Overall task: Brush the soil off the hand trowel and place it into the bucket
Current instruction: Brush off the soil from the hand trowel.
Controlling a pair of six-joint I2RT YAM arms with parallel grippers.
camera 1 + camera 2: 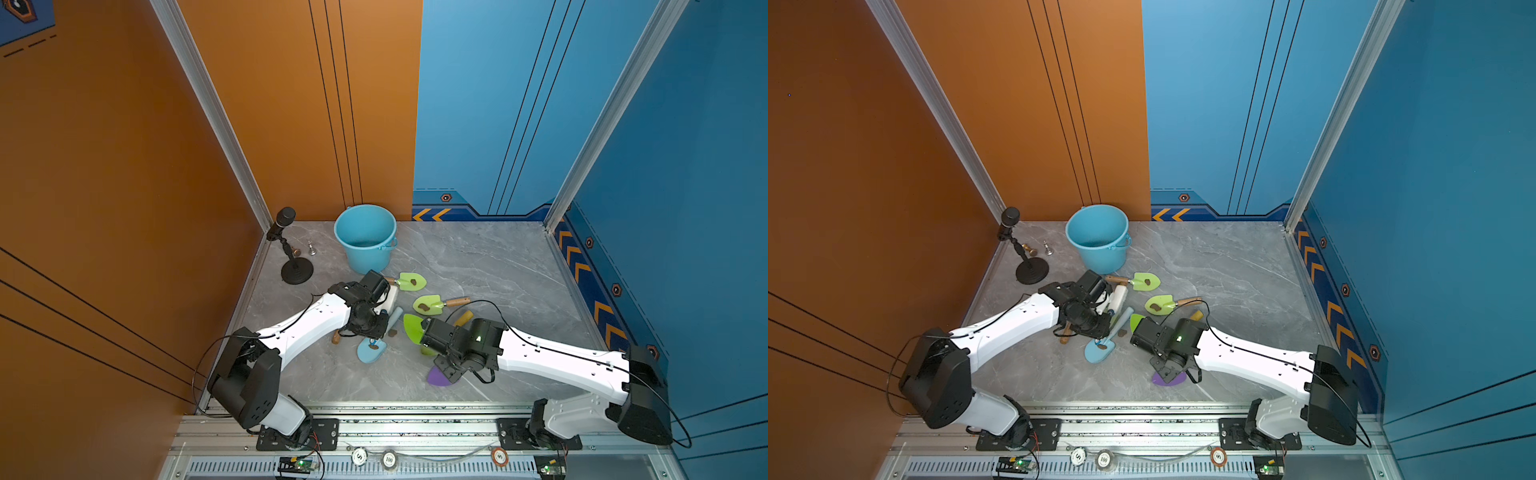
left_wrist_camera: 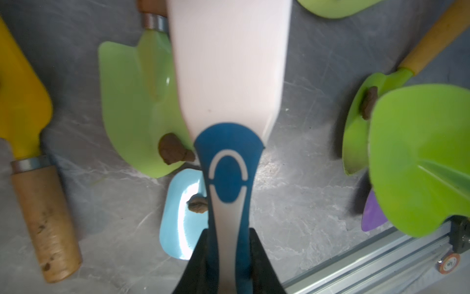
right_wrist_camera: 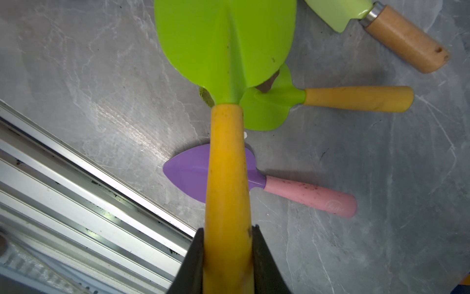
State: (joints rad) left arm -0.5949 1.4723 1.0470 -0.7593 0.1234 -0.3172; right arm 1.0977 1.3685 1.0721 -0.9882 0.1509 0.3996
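Both top views are lit brightly and evenly from above, and the grey tabletop (image 1: 478,266) is rendered sharply. Only short, soft shadows are cast on it. In the left wrist view the white brush (image 2: 229,63) is blurred and washed out, being very near to the lens. A bright reflection is seen on the light-blue blade (image 2: 178,224). In the right wrist view the green trowel (image 3: 226,45) is slightly soft. A pale sheen is spread over the tabletop toward its front edge, and glare is seen on the aluminium rail (image 3: 76,193).

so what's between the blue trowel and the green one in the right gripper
one loose soil lump, seen in both top views
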